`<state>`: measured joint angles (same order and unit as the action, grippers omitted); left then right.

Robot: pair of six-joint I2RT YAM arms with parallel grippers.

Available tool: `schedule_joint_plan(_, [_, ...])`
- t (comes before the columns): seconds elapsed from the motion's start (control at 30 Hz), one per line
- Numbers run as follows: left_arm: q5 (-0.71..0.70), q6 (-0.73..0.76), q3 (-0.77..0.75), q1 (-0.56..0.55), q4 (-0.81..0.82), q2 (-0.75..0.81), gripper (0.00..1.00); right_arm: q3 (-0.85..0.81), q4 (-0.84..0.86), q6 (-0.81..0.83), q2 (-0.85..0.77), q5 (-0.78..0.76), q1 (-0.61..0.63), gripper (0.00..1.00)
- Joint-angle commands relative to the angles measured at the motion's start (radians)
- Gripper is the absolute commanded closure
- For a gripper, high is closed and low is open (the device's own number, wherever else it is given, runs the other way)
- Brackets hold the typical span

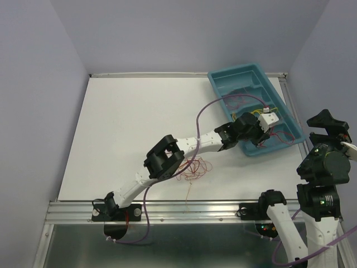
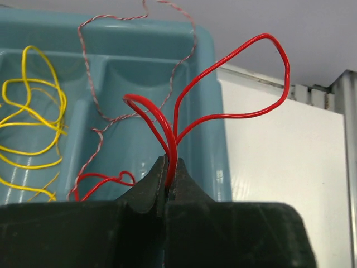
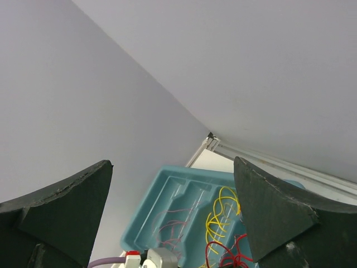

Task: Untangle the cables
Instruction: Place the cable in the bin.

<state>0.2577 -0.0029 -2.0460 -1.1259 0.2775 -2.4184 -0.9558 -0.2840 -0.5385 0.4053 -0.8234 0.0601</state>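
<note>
At the left gripper [image 2: 169, 187]: black fingers [image 2: 142, 195] pressed together, pinching a thin red wire strand [image 2: 172, 148] right at the tips. Rises from the pinch in two open loops, one small and one wide, over the long teal plastic tray [image 2: 209, 111] and the white tabletop [image 2: 279, 167] beside it.

Lying in the tray's compartments: curly yellow wires [image 2: 33, 111], a second red curl [image 2: 106, 177], and a twisted pink-and-white strand [image 2: 99, 146] climbing past the far rim.

At the right gripper [image 3: 173, 164]: jaws spread wide, holding nothing and touching nothing, raised off to the side and looking down on the same tray.

From above: left arm [image 1: 195, 144] stretched across the table to the tray at the far right corner. On the tabletop, a loose tangle of red and orange strands [image 1: 192, 167], close by that arm's elbow and partly under it.

Hard to make out from above: the left fingertips, lost against the tray, and where one strand of the tangle ends and the next begins. Cut off at the left wrist view's edges: the yellow wires.
</note>
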Motion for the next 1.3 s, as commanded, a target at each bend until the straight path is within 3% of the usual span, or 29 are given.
schedule_joint_plan(0.0, [-0.014, 0.096, -0.031, 0.008, -0.023, 0.016, 1.0, -0.046, 0.012, 0.009, 0.003, 0.015, 0.003, 0.06])
schedule_joint_plan(0.3, [0.015, 0.139, -0.03, -0.015, -0.202, -0.03, 0.96, -0.044, 0.012, 0.006, 0.015, 0.033, 0.001, 0.06])
schedule_joint_plan(0.4, [-0.009, 0.15, -0.037, -0.018, -0.225, -0.044, 0.86, -0.043, 0.011, 0.005, 0.017, 0.041, 0.003, 0.06])
schedule_joint_plan(0.57, [-0.063, 0.165, -0.078, -0.018, -0.248, -0.041, 0.59, -0.041, 0.011, 0.003, 0.017, 0.044, 0.003, 0.06])
schedule_joint_plan(0.97, [-0.104, 0.207, -0.111, -0.018, -0.247, 0.033, 0.27, -0.064, 0.009, 0.028, 0.069, 0.116, 0.003, 0.06])
schedule_joint_plan(1.1, [-0.058, 0.218, -0.094, -0.02, -0.262, 0.071, 0.23, -0.077, 0.002, 0.032, 0.095, 0.135, 0.003, 0.06])
schedule_joint_plan(1.27, [-0.063, 0.244, -0.085, -0.032, -0.311, 0.133, 0.26, -0.081, -0.003, 0.031, 0.096, 0.138, 0.003, 0.06])
